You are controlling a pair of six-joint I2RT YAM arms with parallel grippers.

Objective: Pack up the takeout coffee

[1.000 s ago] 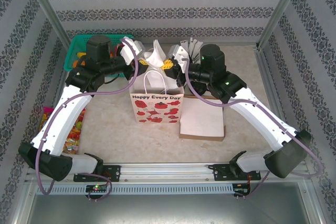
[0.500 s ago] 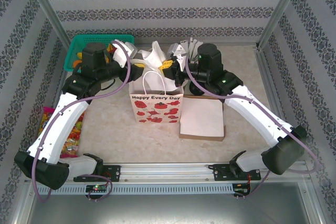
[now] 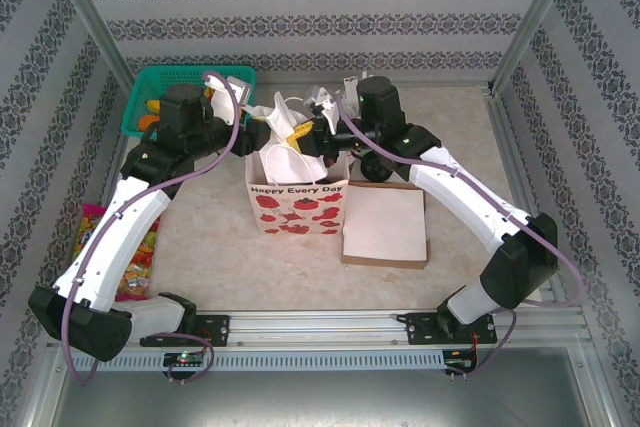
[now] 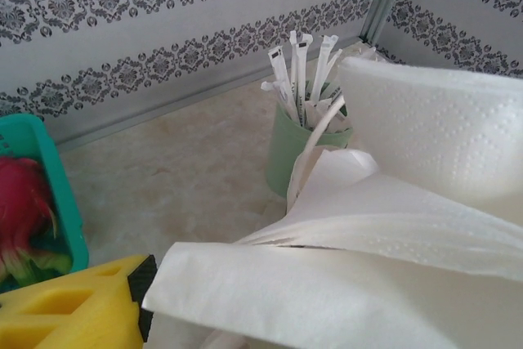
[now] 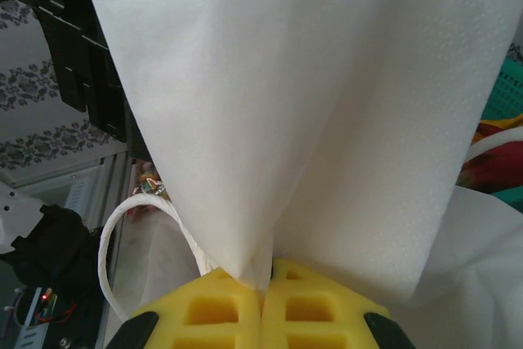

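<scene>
1. Napkin (image 5: 286, 104) front and centre: the right gripper (image 5: 265, 282) had its yellow fingers (image 5: 216, 312) pressed tight together on the white sheet's pinched corner, right above the mouth of the paper bag (image 3: 298, 202).
2. The left gripper (image 3: 258, 119) sat at the bag's mouth on the left side, up against the same white paper. One yellow finger (image 4: 82, 308) showed beside the napkin and the other was hidden, so open or gripping, I could not tell.
3. The bag stood upright mid-worktop (image 3: 210, 237), with a flat box (image 3: 385, 227) just beside it on the right.
4. The takeout coffee (image 3: 373, 168) looked to be the black-topped round thing on the worktop under the right arm, just right of the bag and outside it. It was too small to make out more.
5. A green cup of white-wrapped sticks (image 4: 306, 149) stood far back, and a teal basket (image 3: 145, 97) sat far left.
</scene>
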